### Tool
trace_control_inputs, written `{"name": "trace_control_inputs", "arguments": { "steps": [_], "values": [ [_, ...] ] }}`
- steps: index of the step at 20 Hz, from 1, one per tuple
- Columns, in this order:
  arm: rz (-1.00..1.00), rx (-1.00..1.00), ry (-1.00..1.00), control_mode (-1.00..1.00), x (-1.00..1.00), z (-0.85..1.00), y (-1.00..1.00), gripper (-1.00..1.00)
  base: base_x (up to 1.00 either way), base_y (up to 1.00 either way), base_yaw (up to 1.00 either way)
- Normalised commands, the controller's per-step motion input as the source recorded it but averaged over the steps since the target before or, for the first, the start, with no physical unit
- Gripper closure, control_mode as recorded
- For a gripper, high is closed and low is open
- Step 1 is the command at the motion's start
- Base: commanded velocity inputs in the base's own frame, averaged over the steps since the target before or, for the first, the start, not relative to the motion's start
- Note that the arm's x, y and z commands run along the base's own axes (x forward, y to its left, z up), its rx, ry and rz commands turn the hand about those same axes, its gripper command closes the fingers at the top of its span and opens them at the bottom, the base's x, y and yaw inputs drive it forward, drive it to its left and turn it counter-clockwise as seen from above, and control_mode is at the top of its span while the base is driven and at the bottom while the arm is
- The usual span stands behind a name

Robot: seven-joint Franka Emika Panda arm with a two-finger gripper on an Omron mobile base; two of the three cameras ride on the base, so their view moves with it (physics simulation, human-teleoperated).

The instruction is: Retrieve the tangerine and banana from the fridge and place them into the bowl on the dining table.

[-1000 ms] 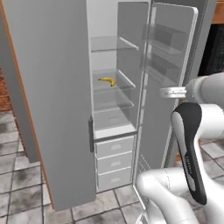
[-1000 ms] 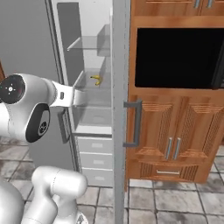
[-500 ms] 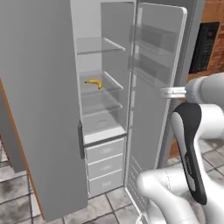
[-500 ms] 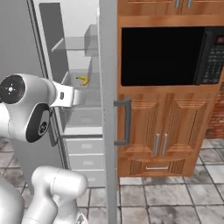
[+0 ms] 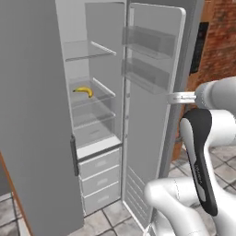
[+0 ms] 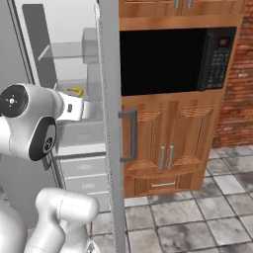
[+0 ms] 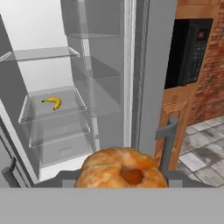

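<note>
The tangerine [image 7: 119,167] sits large and orange at the bottom of the hand view, with my gripper [image 7: 120,180] shut on it and dark fingers at both its sides. The fridge [image 5: 99,138] stands open in front of me, only the right door swung out. The banana [image 5: 83,91] lies on a glass shelf inside; the right base view catches the banana [image 6: 75,91] just past my hand, and in the hand view the banana [image 7: 53,103] is well back to the left. My gripper [image 6: 89,109] is level with that shelf, outside the fridge. The bowl and dining table are out of view.
The open right fridge door [image 5: 154,97] with its clear bins stands edge-on beside my wrist. A black microwave [image 6: 168,59] sits in wooden cabinets [image 6: 163,150] to the right, then a brick wall [image 6: 238,94]. Grey floor tiles [image 6: 197,217] lie below.
The whole picture has shifted: the fridge slides left in both base views, and the microwave and brick wall come in at the right, so the camera has moved. The tangerine stays in the gripper.
</note>
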Motion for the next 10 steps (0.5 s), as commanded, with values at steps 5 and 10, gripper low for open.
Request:
{"name": "trace_control_inputs", "arguments": {
  "steps": [5, 10],
  "values": [
    [0.0, 0.0, 0.0, 1.0, 0.0, 0.0, 0.0, 1.0, -0.87, 0.89, -0.41],
    [0.0, 0.0, 0.0, 1.0, 0.0, 0.0, 0.0, 1.0, -0.93, 0.79, -0.43]
  ]
}}
